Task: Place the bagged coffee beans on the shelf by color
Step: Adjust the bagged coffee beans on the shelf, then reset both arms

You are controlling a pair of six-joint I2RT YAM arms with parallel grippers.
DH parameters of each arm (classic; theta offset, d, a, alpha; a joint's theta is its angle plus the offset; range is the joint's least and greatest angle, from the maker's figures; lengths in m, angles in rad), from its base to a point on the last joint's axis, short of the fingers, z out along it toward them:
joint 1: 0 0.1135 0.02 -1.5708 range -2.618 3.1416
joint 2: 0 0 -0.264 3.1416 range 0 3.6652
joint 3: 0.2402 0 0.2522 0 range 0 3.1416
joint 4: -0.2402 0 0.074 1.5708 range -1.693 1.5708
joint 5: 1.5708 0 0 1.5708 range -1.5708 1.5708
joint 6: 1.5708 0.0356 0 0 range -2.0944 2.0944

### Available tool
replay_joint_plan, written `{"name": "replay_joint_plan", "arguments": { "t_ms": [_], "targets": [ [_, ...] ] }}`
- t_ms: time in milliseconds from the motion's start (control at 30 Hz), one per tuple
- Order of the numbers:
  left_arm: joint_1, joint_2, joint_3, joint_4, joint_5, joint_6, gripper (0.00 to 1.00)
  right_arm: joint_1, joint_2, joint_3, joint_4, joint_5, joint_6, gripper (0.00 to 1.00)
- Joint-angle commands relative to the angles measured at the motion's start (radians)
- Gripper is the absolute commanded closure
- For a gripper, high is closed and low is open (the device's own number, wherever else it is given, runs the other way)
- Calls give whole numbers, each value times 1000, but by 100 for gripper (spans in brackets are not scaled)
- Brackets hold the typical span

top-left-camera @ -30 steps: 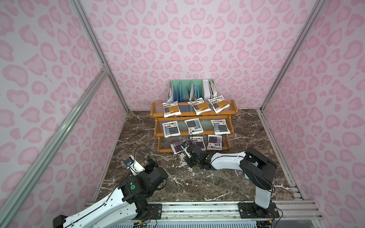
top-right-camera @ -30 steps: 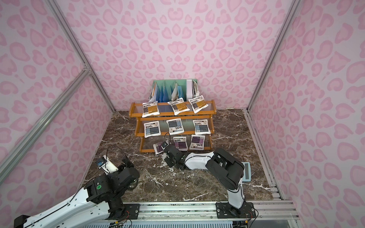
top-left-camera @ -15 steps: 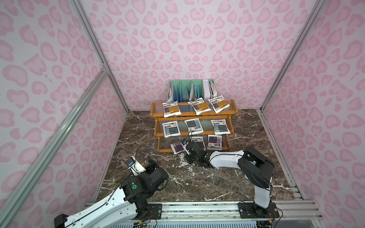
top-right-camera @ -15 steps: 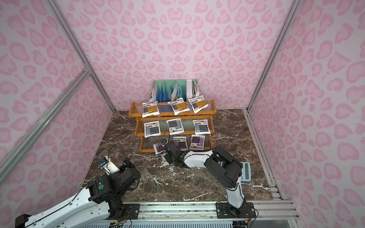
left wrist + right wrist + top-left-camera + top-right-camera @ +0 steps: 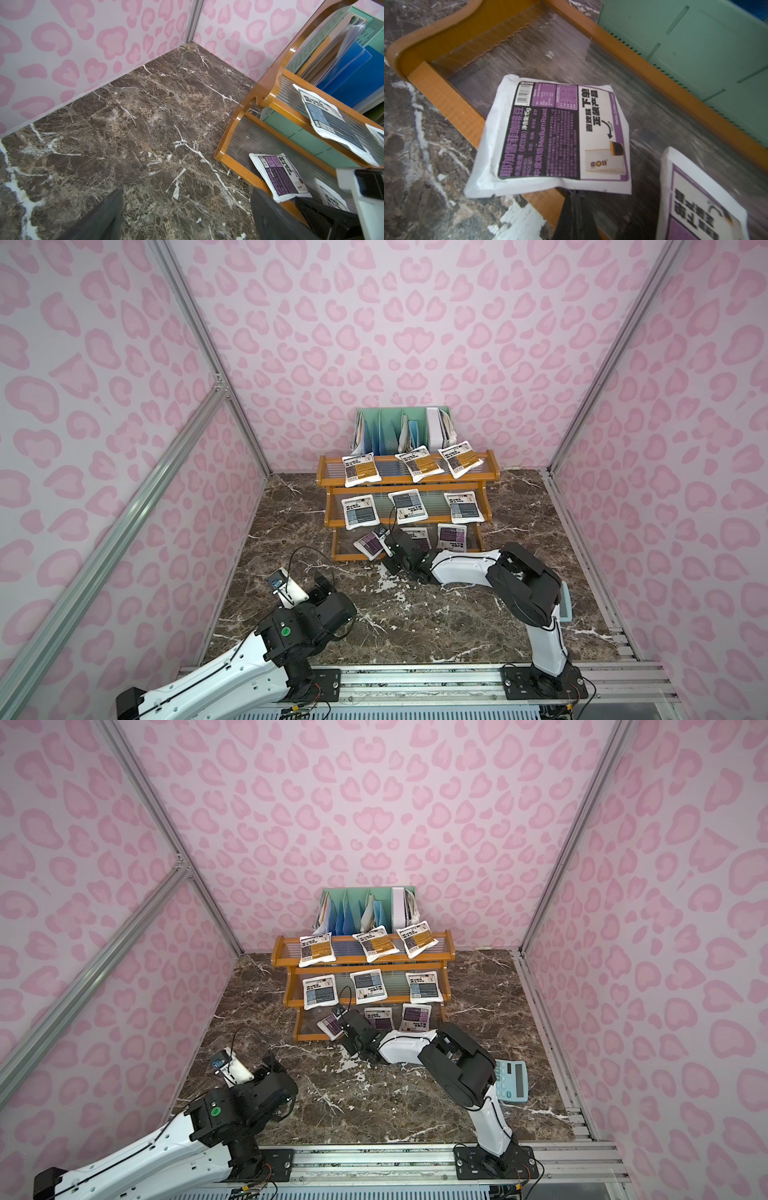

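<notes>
Left tool (image 5: 185, 209): jaws wide, empty, hanging clear over the worktop's (image 5: 145, 124) left side.
Purple pouch (image 5: 550, 137): bottom tier's left end, askew, corner overhanging the shelf's (image 5: 446, 99) front rail.
Right tool (image 5: 575, 195): pinched closed at that pouch's near edge, probably to nudge it in.

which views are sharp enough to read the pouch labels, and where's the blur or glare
Right wrist view: the purple pouch label is sharp and readable, the neighbouring pouch at the frame edge is soft. Left wrist view: marble floor crisp, shelf tiers smeared, a small glare spot on its wood. Both top views: even light, labels too small to read.
</notes>
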State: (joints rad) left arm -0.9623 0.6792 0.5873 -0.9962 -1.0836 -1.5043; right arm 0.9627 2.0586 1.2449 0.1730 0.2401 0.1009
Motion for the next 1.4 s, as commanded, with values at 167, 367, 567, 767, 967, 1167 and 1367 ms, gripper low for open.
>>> {"name": "replay_joint_plan", "arguments": {
  "t_ms": [167,367,567,767,967,1167,1367],
  "targets": [
    [0,38,11,27,13,10,2,5,11,15,81,-15,5,100],
    [0,42,16,27,-8,12,2,16,-144,-121,109,-18,15,100],
    [0,43,4,24,-39,11,2,45,-396,-311,47,-44,91,100],
    [1,77,13,1,-142,74,2,-59,-638,-461,-157,-43,284,100],
    [47,153,60,-83,-158,110,2,-352,-841,-601,-349,-74,418,100],
    [235,174,48,142,-26,405,2,-687,-992,-694,-316,-50,406,90],
    [555,142,23,421,132,737,2,-811,-941,-672,-289,205,519,77]
  ]
}}
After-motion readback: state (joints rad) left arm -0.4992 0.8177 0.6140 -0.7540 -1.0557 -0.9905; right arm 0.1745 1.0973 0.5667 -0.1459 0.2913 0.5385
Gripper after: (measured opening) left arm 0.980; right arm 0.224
